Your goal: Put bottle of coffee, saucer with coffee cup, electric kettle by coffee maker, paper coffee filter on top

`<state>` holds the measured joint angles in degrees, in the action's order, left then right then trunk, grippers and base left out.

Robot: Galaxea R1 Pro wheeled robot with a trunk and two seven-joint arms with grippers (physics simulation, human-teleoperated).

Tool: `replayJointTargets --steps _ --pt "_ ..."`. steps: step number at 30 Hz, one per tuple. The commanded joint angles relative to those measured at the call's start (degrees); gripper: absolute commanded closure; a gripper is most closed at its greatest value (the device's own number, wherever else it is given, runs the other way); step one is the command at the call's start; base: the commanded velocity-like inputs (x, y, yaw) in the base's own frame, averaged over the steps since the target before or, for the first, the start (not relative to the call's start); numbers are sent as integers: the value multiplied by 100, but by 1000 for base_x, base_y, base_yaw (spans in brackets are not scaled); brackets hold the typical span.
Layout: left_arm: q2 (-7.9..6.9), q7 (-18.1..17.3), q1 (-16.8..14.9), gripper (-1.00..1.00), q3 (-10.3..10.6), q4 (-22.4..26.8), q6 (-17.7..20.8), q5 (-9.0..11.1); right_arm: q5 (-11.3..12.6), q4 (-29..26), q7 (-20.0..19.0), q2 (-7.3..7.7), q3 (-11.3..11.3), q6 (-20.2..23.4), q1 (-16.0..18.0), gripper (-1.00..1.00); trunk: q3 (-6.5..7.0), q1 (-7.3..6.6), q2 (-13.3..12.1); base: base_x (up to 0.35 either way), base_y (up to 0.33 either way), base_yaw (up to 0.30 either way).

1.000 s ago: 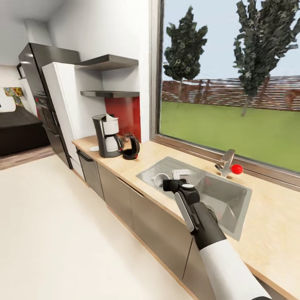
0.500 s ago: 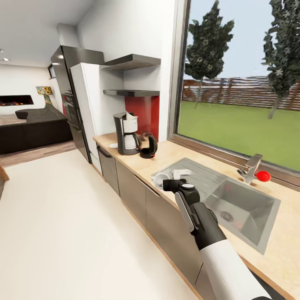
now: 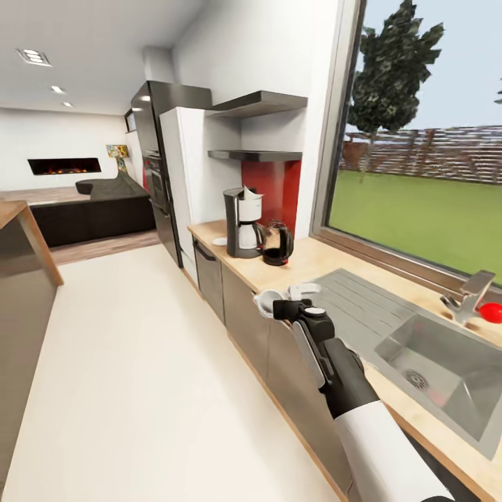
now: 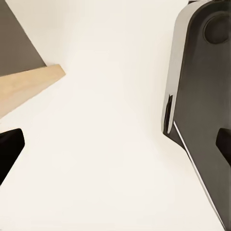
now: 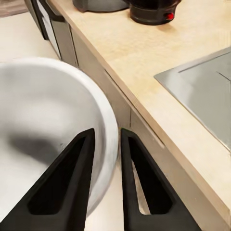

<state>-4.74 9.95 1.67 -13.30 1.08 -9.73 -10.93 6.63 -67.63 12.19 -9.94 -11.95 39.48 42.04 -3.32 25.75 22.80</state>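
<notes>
Coffee cup (image 5: 48, 139) pinched by its rim between right gripper (image 5: 107, 159) fingers, carried off the front edge of the kitchen countertop (image 3: 307, 261). Farther along, electric kettle (image 3: 277, 244) beside coffee maker (image 3: 240, 223), saucer (image 3: 219, 241) alongside. Left gripper's opening: cannot tell.

The worktop (image 3: 328, 265) is pale wood grain over grey cabinet fronts (image 3: 244, 314), with a glossy red backsplash (image 3: 275, 188). The kettle (image 3: 277, 243) is black, the cup (image 5: 43, 144) white, the sink (image 3: 446, 362) steel grey, the floor (image 3: 139, 362) cream.
</notes>
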Motion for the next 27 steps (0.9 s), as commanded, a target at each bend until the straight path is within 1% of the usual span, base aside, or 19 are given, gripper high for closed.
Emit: replayJointTargets --steps 1,9,27 --pt "0 16 1 -100 -45 6 -11 -59 67 -5 46 1 -9 16 6 100 -12 4 12 0 0 282" --pt "8 16 0 -100 -50 6 -12 -58 67 4 46 1 -10 16 6 100 -12 4 12 33 16 282" --pt "-10 16 -9 -100 -59 4 -1 -49 67 7 46 1 -13 16 6 100 -12 4 12 227 235 282"
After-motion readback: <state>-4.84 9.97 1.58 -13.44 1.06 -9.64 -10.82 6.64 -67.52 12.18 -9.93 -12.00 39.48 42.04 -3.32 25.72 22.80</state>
